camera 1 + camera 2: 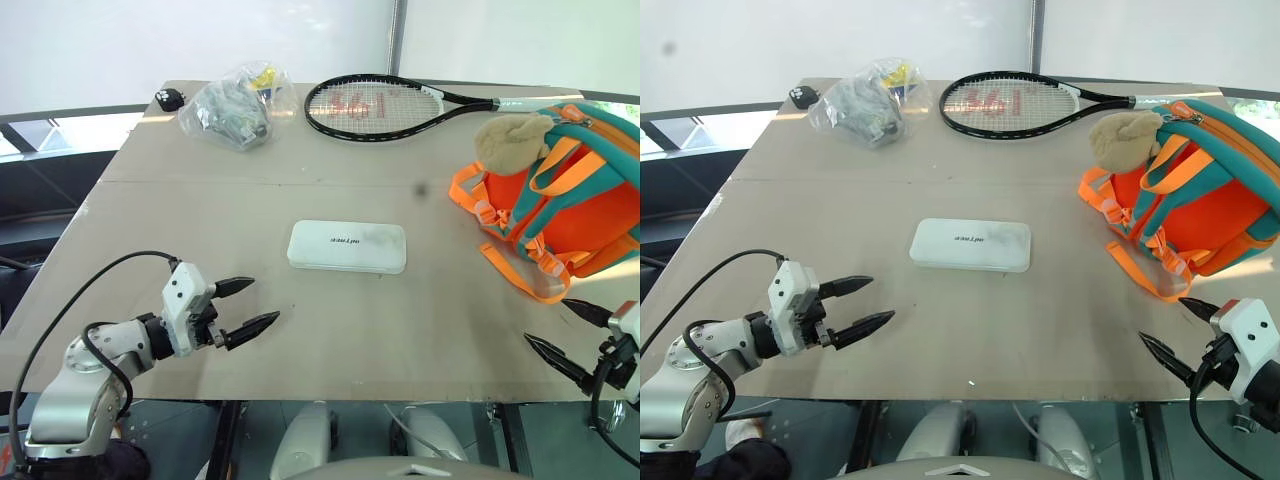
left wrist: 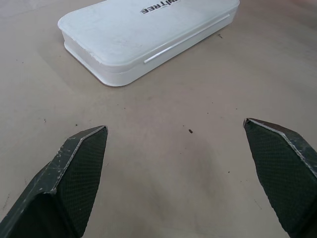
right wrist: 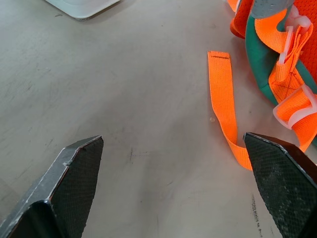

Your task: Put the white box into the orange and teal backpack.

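Observation:
The white box lies flat in the middle of the table, dark lettering on its lid; its near corner shows ahead of my left fingers. The orange and teal backpack stands at the right, a tan plush toy on its top, orange straps trailing toward the front edge. My left gripper hovers open and empty near the front left, short of the box. Over the front right edge, my right gripper is open and empty, just in front of the backpack straps.
A black tennis racket lies at the back of the table. A clear plastic bag of grey items sits at the back left, a small black object beside it. The table ends close behind both grippers.

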You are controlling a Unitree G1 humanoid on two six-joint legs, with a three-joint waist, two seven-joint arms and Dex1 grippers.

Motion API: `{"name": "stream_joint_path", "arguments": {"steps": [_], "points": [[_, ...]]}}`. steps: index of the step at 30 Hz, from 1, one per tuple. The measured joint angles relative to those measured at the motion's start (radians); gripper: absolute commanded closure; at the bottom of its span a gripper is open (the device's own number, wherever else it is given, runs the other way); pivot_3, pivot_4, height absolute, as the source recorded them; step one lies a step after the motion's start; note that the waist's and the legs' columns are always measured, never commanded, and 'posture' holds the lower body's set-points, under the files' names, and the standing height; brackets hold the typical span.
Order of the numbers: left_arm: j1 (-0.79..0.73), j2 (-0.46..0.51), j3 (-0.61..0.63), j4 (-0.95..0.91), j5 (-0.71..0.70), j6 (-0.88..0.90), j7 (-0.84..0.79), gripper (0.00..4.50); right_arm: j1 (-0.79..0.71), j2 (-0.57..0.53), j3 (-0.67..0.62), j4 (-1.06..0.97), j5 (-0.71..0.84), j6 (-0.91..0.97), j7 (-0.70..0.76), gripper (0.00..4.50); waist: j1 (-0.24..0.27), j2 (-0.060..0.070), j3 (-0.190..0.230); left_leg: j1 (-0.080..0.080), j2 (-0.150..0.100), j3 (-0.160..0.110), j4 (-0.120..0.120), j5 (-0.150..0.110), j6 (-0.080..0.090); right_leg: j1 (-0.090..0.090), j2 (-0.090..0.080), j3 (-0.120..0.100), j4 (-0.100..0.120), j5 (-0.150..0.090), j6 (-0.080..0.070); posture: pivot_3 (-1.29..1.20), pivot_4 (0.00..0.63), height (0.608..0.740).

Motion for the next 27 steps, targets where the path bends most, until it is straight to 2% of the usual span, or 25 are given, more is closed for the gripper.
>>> {"name": "stream_joint_path", "arguments": {"steps": [3,8,14,16,18,20,21,22,24,25,27], "points": [[-0.005,-0.008,0.0,0.0,0.0,0.001,0.012,0.0,-0.016,0.001,0.012,-0.022,0.002,0.017,-0.024,0.04,0.0,0.0,0.0,0.0,0.0,0.0,-0.001,0.0,0.0,0.0,0.0,0.0,-0.001,0.0,0.0,0.0,0.15,0.74],[-0.07,-0.049,-0.004,0.0,-0.019,0.046,0.078,0.0,-0.136,-0.024,0.136,-0.206,-0.018,0.125,-0.151,0.04,-0.002,0.001,0.0,0.0,0.0,0.0,-0.001,0.0,0.0,0.0,0.0,0.0,0.0,0.0,0.0,0.0,0.15,0.74],[-0.121,-0.051,0.011,0.001,-0.094,0.173,0.131,0.0,-0.304,-0.053,0.29,-0.231,0.002,0.256,-0.197,0.04,-0.001,0.0,0.0,0.0,0.0,-0.001,-0.001,0.0,0.0,0.0,0.0,0.0,-0.001,0.0,0.0,0.0,0.15,0.74],[-0.159,-0.052,0.019,0.007,-0.138,0.249,0.159,0.0,-0.421,-0.052,0.372,-0.181,-0.002,0.284,-0.203,0.57,-0.005,0.0,0.0,0.001,0.0,0.0,0.0,0.0,0.0,0.0,0.001,0.0,0.0,0.0,0.0,0.0,0.15,0.74],[-0.188,-0.052,0.034,0.013,-0.177,0.304,0.179,0.0,-0.512,-0.04,0.429,-0.114,-0.035,0.306,-0.235,1.35,-0.005,0.0,0.0,0.001,0.0,0.0,0.0,0.0,0.0,0.0,0.001,0.0,0.0,0.0,0.0,0.0,0.15,0.74],[-0.227,-0.049,0.051,0.045,-0.207,0.353,0.191,0.0,-0.623,-0.014,0.495,-0.014,-0.086,0.333,-0.282,2.35,-0.005,0.0,0.0,0.001,0.0,0.0,-0.001,0.0,0.0,-0.001,0.001,0.0,0.0,0.0,0.0,0.0,0.15,0.74],[-0.235,-0.048,0.051,0.049,-0.212,0.362,0.192,0.0,-0.641,-0.008,0.51,0.003,-0.096,0.338,-0.289,2.86,-0.005,0.0,0.0,0.001,0.0,0.0,-0.001,0.0,0.0,-0.001,0.001,0.0,0.0,0.0,0.0,0.0,0.15,0.74],[-0.242,-0.043,0.052,0.056,-0.22,0.371,0.19,0.0,-0.669,0.002,0.54,0.026,-0.114,0.35,-0.3,3.14,-0.005,0.0,0.0,0.001,0.0,-0.001,-0.002,0.0,0.0,-0.002,0.001,-0.001,0.0,0.0,0.0,0.0,0.15,0.74],[-0.273,-0.032,0.051,0.097,-0.221,0.388,0.184,0.0,-0.728,0.025,0.607,0.077,-0.157,0.357,-0.32,4.14,-0.004,0.0,0.0,-0.001,0.0,-0.001,-0.003,0.0,0.0,-0.004,0.001,-0.001,0.0,0.0,0.0,0.0,0.15,0.74],[-0.301,-0.022,0.048,0.126,-0.221,0.405,0.182,0.0,-0.76,0.042,0.646,0.106,-0.183,0.363,-0.333,4.46,-0.005,0.0,0.0,-0.001,0.0,-0.001,-0.003,0.0,-0.001,-0.004,0.001,-0.001,0.0,0.0,0.0,0.0,0.15,0.74],[-0.349,-0.004,0.04,0.161,-0.22,0.44,0.187,0.0,-0.797,0.058,0.698,0.14,-0.217,0.369,-0.345,4.46,-0.004,0.0,0.0,-0.002,-0.001,-0.001,-0.003,0.0,-0.001,-0.005,0.001,-0.002,0.0,0.0,0.0,0.0,0.15,0.74]]}}
